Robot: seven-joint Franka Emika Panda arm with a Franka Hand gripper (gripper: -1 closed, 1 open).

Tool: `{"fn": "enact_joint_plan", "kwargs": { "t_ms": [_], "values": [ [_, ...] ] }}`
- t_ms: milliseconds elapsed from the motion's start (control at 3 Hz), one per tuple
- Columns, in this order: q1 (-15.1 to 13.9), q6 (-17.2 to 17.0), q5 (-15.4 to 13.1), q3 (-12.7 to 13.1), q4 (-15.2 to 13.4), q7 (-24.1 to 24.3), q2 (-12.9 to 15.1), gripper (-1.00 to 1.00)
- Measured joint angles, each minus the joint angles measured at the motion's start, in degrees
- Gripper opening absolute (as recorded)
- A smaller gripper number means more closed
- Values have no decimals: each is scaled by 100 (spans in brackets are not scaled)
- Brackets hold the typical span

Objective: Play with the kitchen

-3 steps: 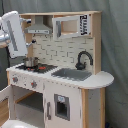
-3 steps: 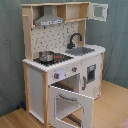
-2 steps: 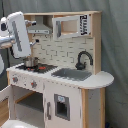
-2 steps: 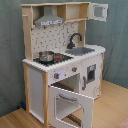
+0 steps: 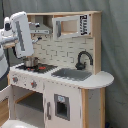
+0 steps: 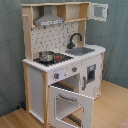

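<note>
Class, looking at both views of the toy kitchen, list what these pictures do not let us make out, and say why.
- Gripper: in the first exterior view the robot arm covers it; the second exterior view shows no arm.
- Pot contents: the rim hides the inside in both exterior views.
- Oven interior: in the second exterior view the open door masks most of it.
- Knob markings: too small.

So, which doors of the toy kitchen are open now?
The oven door under the stovetop, swung out sideways, and the microwave door up top; the narrow door under the sink is shut.
</note>
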Motion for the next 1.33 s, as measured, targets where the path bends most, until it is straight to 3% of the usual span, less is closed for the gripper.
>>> {"fn": "enact_joint_plan", "kwargs": {
  "t_ms": [667, 1333],
  "values": [
    [-23, 1030, -6, -534, -1, -129, 138, -100],
    [-38, 1895, -14, -1330, -97, -659, 202, -100]
  ]
}}
